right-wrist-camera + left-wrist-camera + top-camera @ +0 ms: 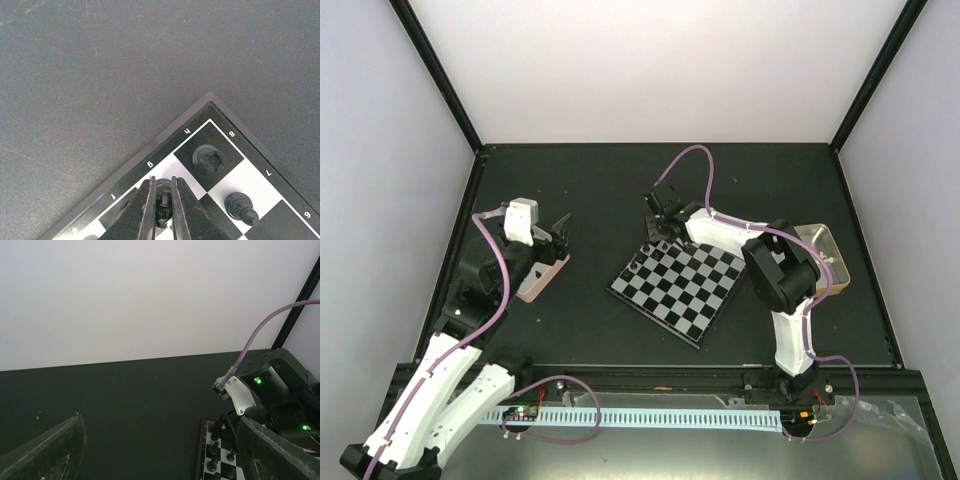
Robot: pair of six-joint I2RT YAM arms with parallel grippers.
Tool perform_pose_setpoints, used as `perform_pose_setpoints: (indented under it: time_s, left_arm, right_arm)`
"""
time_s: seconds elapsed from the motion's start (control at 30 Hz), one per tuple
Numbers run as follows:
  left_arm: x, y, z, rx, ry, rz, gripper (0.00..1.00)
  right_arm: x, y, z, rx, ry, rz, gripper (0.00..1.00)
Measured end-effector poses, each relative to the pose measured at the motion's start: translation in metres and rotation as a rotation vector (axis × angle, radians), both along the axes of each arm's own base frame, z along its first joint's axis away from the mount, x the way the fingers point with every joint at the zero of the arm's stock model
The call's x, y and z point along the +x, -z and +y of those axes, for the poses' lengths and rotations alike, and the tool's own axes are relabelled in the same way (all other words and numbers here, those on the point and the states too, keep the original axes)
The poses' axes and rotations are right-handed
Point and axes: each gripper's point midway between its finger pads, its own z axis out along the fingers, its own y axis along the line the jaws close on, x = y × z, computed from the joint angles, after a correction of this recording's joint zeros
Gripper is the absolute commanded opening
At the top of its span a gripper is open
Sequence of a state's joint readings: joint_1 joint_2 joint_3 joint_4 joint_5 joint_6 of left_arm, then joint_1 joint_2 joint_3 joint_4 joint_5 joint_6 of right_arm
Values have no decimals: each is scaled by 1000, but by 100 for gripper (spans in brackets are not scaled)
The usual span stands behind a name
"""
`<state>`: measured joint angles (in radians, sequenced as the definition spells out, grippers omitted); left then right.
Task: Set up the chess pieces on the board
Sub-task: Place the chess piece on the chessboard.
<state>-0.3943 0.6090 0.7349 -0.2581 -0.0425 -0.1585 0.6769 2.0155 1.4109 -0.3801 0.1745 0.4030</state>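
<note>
The right gripper [162,182], pinching a black piece [162,204] at the square beside the board's [170,137] far corner, probably needs to release and lift; the left gripper [159,440] hangs spread.

The board [685,292] — black and pale grey checks; chess pieces [208,159] black; table [580,185] dark.

L arm [432,385] bent, L gripper [160,460] w/ jaws spread wide. R arm [790,320] stretched fwd, wrist tipped down. R gripper [163,181] jaws nearly closed, black chess piece [162,202] pinched btwn them.
</note>
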Motion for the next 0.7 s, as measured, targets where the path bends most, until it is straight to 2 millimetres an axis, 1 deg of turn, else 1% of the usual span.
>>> perform_pose_setpoints:
  time_s: [0.17,0.4,0.7]
  left_arm:
    - [0,0,0,0,0,0,84]
    - [0,0,0,0,0,0,84]
    - [0,0,0,0,0,0,84]
  right_arm:
    - [1,1,-1,-6,0,0,12]
    - [1,11,-1,-22,1,15,17]
    - [0,12,-2,-30,1,25,16]
